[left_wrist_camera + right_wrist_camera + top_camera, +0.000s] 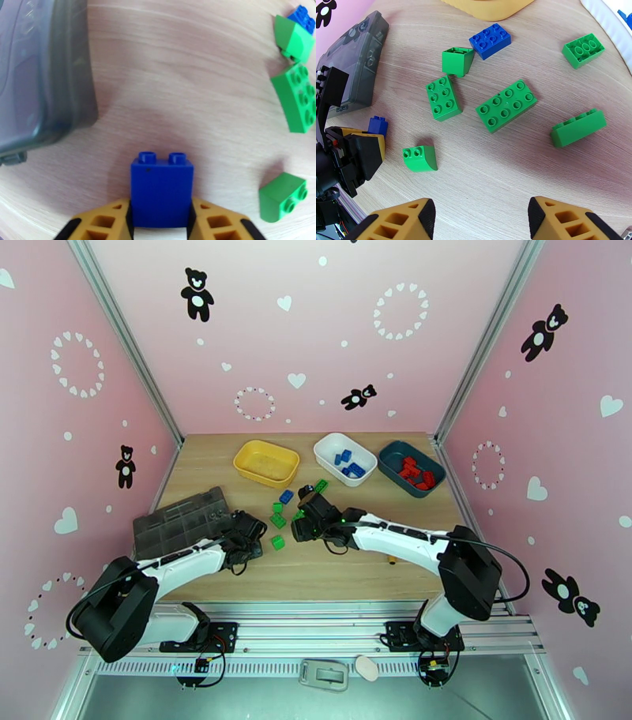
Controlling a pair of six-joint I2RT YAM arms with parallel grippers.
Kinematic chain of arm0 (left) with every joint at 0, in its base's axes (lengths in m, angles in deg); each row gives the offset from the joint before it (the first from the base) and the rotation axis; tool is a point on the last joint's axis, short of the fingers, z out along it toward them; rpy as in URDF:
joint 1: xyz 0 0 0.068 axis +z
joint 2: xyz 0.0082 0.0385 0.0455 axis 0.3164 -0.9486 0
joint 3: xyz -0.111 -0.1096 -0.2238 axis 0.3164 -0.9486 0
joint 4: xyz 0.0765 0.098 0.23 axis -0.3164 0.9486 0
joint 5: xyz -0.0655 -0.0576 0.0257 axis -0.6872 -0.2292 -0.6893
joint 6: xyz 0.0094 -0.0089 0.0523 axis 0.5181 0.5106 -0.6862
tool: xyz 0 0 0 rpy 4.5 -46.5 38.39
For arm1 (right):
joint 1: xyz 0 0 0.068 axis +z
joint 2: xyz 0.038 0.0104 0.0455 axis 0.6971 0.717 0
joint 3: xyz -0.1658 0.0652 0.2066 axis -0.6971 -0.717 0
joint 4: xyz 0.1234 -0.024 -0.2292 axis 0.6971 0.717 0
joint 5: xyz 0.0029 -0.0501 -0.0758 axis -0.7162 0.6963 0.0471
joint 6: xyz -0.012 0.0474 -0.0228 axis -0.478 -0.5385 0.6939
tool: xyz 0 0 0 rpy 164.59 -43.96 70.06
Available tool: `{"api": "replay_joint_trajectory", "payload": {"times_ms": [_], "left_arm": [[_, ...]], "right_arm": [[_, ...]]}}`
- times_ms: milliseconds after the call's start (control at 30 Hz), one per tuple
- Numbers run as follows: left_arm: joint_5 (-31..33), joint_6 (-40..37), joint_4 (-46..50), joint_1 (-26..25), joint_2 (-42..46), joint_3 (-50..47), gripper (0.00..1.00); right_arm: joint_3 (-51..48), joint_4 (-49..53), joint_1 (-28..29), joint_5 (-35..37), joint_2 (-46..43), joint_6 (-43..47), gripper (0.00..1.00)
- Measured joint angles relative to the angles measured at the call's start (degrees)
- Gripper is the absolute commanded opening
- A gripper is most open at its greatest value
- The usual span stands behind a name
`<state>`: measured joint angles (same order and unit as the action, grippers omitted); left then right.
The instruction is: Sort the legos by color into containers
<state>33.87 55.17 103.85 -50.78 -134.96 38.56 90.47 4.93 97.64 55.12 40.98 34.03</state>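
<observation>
The left gripper is clamping a small blue 2-stud plastic brick by its lower sides, studs pointing away from the wrist. It is holding the brick low over the pale wooden tabletop, just beside the corner of the flat dark grey compartment organizer box; whether the brick is touching the wood cannot be told.

In the right wrist view, 6 green studded plastic bricks are lying scattered on the wood, 3 of them upside down or on their sides. A second blue brick is resting nearest the yellow rounded plastic bin. The right gripper is hovering above them with its fingers spread wide, grasping nothing.

3 bins are sitting in a row at the far side: the yellow one on the left, a white one in the middle holding several blue bricks, and a dark teal one on the right holding red bricks.
</observation>
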Motion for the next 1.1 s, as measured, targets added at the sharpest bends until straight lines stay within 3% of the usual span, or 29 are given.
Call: {"api": "replay_joint_trajectory", "payload": {"times_ms": [300, 533, 833, 1100], "left_arm": [[-2.4, -1.4, 2.2, -2.8, 2.2, 5.5, 0.34], [-12.0, -5.6, 1.5, -2.8, 0.4, 16.4, 0.33], [-25.1, -8.5, -2.8, -3.1, -16.9, 38.3, 0.32], [-30.9, -8.7, -3.2, -3.8, -37.6, 64.7, 0.32]], "right_arm": [[-2.8, 0.3, -3.6, 0.5, -4.9, 0.0, 0.67], [-6.3, -0.6, -12.7, -3.3, -11.3, -0.8, 0.7], [-8.9, -3.1, -23.6, -9.5, -17.1, -4.4, 0.71], [-10.6, -2.2, -30.8, -9.7, -28.7, -4.9, 0.75]]}}
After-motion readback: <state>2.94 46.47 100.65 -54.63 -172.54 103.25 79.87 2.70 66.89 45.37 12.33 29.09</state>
